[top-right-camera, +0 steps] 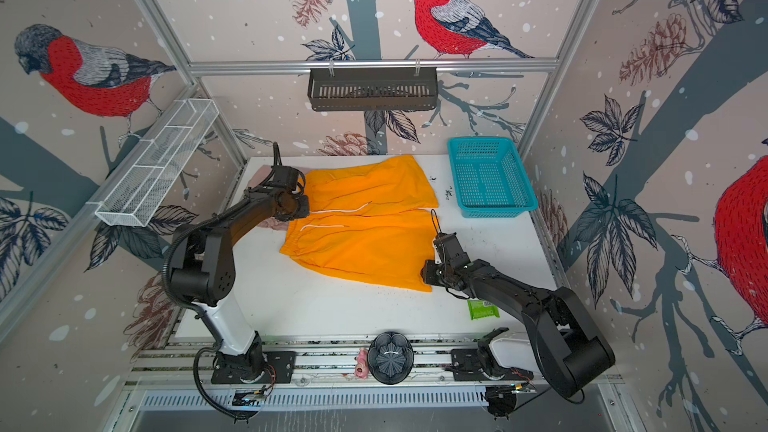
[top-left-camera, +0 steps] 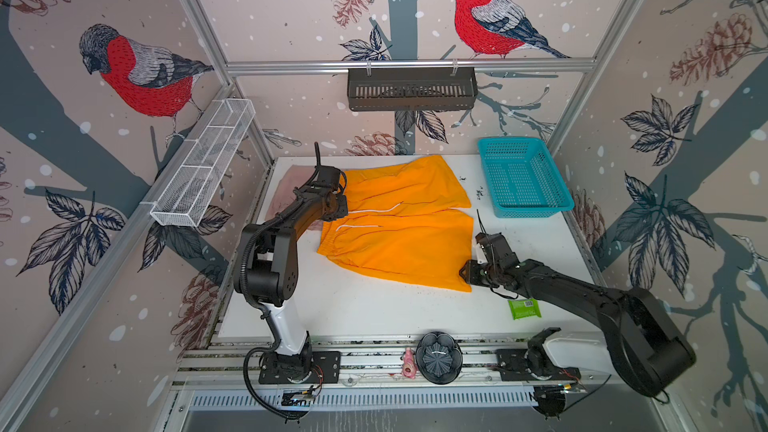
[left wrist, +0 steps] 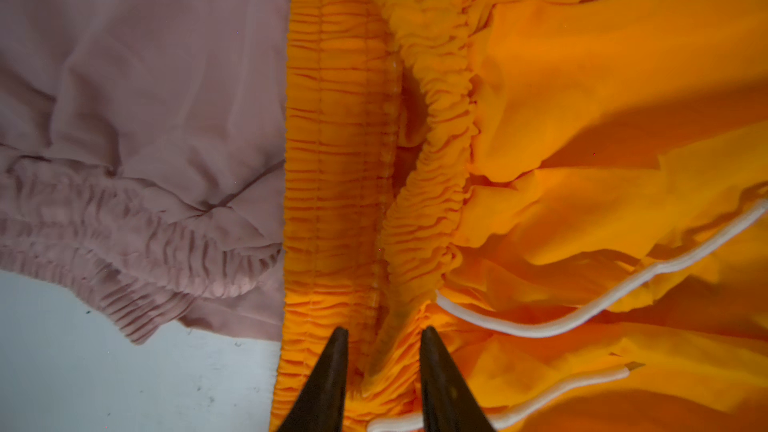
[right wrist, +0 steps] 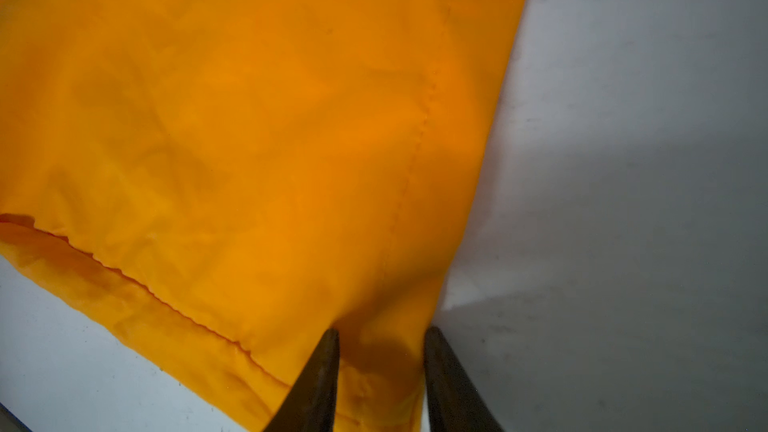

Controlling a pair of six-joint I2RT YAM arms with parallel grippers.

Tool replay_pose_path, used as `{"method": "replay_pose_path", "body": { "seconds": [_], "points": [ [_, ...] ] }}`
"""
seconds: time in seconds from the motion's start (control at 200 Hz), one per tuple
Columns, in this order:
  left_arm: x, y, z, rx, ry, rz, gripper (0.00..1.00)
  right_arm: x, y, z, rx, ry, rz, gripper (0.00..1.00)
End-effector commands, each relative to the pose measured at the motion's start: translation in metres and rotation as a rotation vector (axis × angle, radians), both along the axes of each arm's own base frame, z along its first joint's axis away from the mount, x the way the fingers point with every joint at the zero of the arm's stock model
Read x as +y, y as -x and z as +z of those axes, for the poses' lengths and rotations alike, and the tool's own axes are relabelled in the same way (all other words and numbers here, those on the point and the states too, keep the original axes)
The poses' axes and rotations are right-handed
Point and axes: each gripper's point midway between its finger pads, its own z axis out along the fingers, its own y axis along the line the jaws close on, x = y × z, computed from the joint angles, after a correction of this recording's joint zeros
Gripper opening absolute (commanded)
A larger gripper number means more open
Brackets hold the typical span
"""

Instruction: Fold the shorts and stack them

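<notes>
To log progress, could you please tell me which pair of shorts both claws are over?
The orange pair, spread mid-table: left claw at its waistband, right claw at a leg hem. The pink pair has neither.

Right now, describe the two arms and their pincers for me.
Both arms are mostly black, chunky jointed links, each with a white segment near its base. The left arm trails a black ribbed hose; the right arm carries a thin black cable at its wrist. The left pincer and right pincer each have two dark, tapering, pointed fingers.
</notes>
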Motion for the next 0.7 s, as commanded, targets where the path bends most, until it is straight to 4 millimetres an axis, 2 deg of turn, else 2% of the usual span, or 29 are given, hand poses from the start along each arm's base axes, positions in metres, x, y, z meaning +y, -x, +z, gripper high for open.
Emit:
{"method": "replay_pose_path", "body": {
  "seconds": [0.0, 0.07, 0.155, 0.315, 0.455, 0.56, 0.695],
  "points": [
    [-0.008, -0.008, 0.0, -0.026, 0.042, -0.029, 0.27, -0.009, 0.009, -0.008, 0.042, 0.043, -0.016, 0.37],
    [-0.008, -0.007, -0.004, -0.013, 0.038, -0.03, 0.2, -0.011, 0.01, -0.011, 0.048, 0.051, -0.019, 0.37],
    [-0.003, -0.004, -0.008, 0.002, 0.01, -0.017, 0.0, -0.01, 0.01, -0.012, 0.046, 0.052, -0.018, 0.32],
    [0.006, 0.0, -0.007, 0.024, -0.038, 0.005, 0.0, -0.01, 0.01, -0.017, 0.053, 0.048, -0.021, 0.21],
    [0.012, 0.001, 0.011, -0.008, -0.051, 0.033, 0.0, -0.013, 0.01, -0.019, 0.061, 0.053, -0.031, 0.06],
    [0.02, 0.003, 0.03, -0.05, -0.081, 0.065, 0.0, -0.02, 0.009, -0.019, 0.07, 0.063, -0.05, 0.03],
    [0.027, 0.006, 0.045, -0.086, -0.09, 0.091, 0.0, -0.028, 0.009, -0.02, 0.079, 0.07, -0.074, 0.02]
  ]
}}
